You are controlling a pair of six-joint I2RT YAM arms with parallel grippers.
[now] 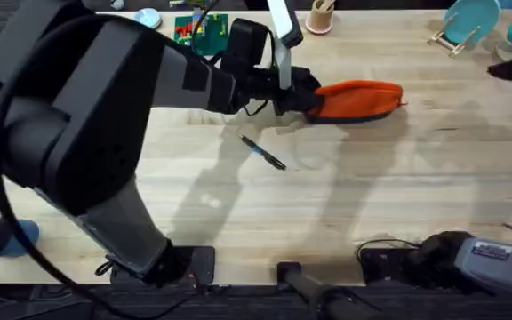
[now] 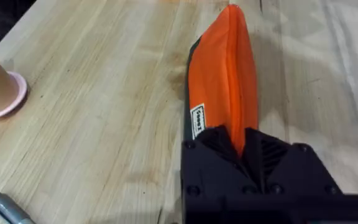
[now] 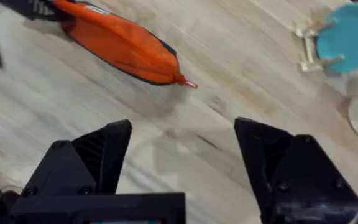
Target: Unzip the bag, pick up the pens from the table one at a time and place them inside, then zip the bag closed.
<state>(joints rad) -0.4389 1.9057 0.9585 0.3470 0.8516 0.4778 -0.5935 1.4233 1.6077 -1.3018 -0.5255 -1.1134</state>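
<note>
While our left gripper [image 2: 244,155] fingers pinch the oblong orange-red fabric bag [image 1: 356,100] and right gripper [image 3: 182,165] fingers spread idle, one slim dark pen [image 1: 263,153] lies unpacked on the pale wooden counter [image 1: 389,191]

orange-red bag [image 1: 358,98] with dark base, pale wooden table [image 1: 372,196]
</note>
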